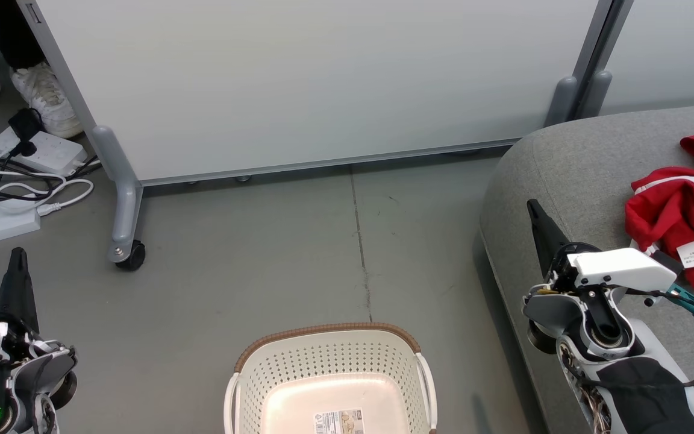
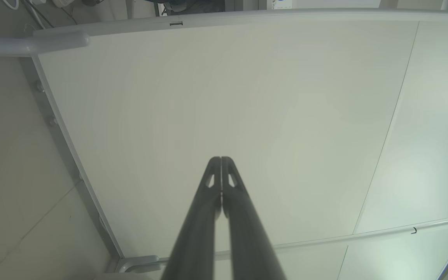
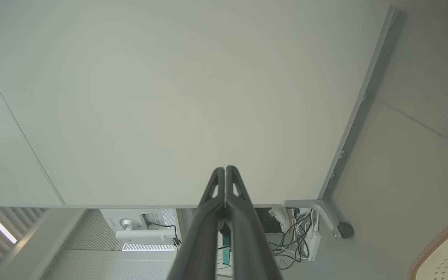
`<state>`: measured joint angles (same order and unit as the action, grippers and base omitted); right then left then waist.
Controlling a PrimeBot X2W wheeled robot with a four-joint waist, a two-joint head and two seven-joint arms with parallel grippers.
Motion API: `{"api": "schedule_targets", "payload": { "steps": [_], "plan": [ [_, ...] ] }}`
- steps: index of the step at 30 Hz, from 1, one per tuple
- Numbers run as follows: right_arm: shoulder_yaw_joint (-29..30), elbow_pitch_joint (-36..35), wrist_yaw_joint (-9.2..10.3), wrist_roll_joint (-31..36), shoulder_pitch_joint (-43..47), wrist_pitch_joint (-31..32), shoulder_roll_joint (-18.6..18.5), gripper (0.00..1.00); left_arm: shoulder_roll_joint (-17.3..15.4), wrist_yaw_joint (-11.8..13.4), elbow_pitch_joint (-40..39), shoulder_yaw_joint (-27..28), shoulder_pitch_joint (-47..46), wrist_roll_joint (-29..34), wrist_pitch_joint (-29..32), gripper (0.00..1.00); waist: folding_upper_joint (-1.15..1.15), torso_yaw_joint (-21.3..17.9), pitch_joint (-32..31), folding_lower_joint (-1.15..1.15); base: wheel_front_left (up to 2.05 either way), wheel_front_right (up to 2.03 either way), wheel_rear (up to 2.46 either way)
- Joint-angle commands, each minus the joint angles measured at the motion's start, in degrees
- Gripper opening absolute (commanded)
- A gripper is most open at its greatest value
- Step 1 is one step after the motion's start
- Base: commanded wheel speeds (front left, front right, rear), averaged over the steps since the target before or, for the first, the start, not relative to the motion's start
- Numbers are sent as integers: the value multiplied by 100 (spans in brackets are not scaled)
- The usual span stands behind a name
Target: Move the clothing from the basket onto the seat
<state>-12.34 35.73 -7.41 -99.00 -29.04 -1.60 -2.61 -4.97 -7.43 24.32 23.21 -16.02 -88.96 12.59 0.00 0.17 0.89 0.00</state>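
The cream-white basket (image 1: 330, 367) with its brown rim stands on the floor at the bottom centre, its inside bare except for a sticker (image 1: 339, 421) on the base. Red clothing (image 1: 684, 211) with white stripes and a white label lies bunched on the grey seat (image 1: 570, 163) at the right. My right gripper (image 1: 531, 208) is raised beside the seat's left edge, left of the clothing, fingers shut and holding nothing. My left gripper (image 1: 18, 256) stands at the lower left over the floor, also shut. Both fingertips pairs (image 2: 221, 160) (image 3: 225, 169) meet in the wrist views. The basket's rim (image 3: 438, 249) shows bottom right.
A white partition panel (image 1: 311, 78) on a grey wheeled leg (image 1: 124, 229) spans the back. Power strips and tangled cables (image 1: 15, 169) lie at the far left, with a person's white shoes (image 1: 46, 99) behind them. Grey floor (image 1: 299, 253) lies between basket and panel.
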Motion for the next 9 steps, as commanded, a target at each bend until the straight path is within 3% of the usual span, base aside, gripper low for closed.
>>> {"api": "schedule_targets", "payload": {
  "steps": [1, 9],
  "plan": [
    [-7, 2, -14, -32, -40, 9, -51, 0, -41, -25, 2, -6, -80, -38, -1, 0, 0, 0, 0, 0, 0, 0, 0],
    [-7, 2, -14, -32, -40, 9, -51, 0, -43, -25, 2, -9, -79, -42, -4, 0, 0, 0, 0, 0, 0, 0, 0]
  ]
}}
